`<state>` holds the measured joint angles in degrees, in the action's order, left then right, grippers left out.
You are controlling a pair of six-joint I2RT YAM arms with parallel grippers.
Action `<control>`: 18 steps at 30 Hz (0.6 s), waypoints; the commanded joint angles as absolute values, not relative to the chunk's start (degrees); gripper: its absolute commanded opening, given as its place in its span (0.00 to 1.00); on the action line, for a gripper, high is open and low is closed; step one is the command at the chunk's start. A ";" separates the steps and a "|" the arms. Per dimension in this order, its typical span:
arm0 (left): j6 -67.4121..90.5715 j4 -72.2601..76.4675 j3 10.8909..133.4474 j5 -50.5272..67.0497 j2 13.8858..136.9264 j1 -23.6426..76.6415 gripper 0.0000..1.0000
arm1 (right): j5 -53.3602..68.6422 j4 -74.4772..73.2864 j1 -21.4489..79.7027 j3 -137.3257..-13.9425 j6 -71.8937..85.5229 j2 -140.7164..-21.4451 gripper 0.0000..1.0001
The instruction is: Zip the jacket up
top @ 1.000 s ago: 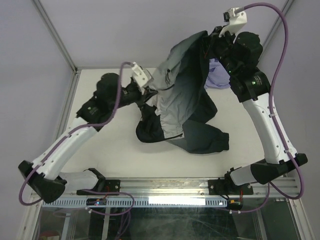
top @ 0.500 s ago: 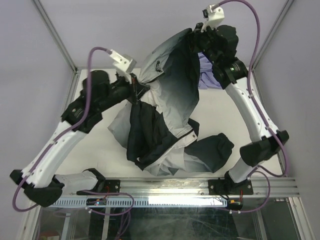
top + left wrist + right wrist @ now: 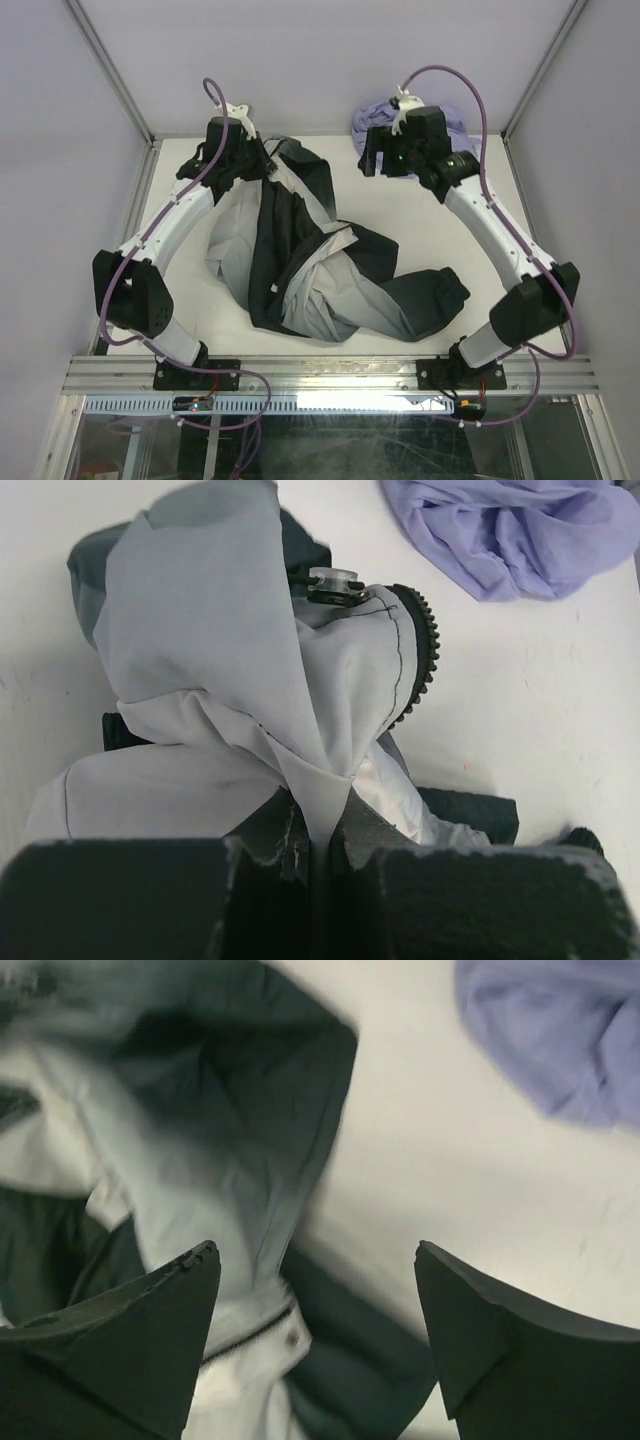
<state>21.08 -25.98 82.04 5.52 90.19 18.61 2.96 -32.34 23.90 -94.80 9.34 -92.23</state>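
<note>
The jacket [image 3: 320, 270] lies bunched up and unzipped in the middle of the table [image 3: 440, 225]. At its far edge the left gripper [image 3: 315, 842] pinches a fold of light grey cloth, likely to pull it flat, held well above the table. The right gripper [image 3: 316, 1260] hangs spread wide, empty, near the purple cloth [image 3: 378, 112] at the back.

A crumpled lavender cloth [image 3: 368, 112] lies bunched at about 1 o'clock on the white table [image 3: 440, 230], against its far edge and only partly in view from above. It fills the 1 o'clock corner of the left wrist view [image 3: 520, 525], folds sharp, and is blurred at 2 o'clock in the right wrist view [image 3: 560, 1030]. A metal rail [image 3: 330, 375] runs along the table's 6 o'clock edge. Grey walls [image 3: 300, 60] close in the far side.
</note>
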 commanded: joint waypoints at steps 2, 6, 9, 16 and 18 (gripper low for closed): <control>27.63 -15.76 84.57 6.03 91.80 17.62 0.00 | 9.49 -30.15 27.81 -80.59 21.62 -79.54 0.85; 29.77 -13.90 82.77 5.95 92.60 17.59 0.00 | 15.17 -20.80 33.75 -67.70 31.76 -74.25 0.91; 30.80 -12.94 81.30 6.15 92.52 17.58 0.00 | 15.19 -14.33 38.61 -61.58 39.24 -73.52 0.93; 32.60 -10.41 76.46 6.97 90.55 17.58 0.00 | 11.84 -5.99 45.48 -57.36 46.64 -78.90 0.93; 33.26 -9.53 74.87 7.21 89.84 17.59 0.00 | 10.55 -3.07 45.93 -56.73 47.08 -79.97 0.92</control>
<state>30.79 -15.27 76.95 5.85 93.51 17.76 12.99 -14.06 44.71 -57.06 41.89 -78.85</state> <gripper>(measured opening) 0.046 0.932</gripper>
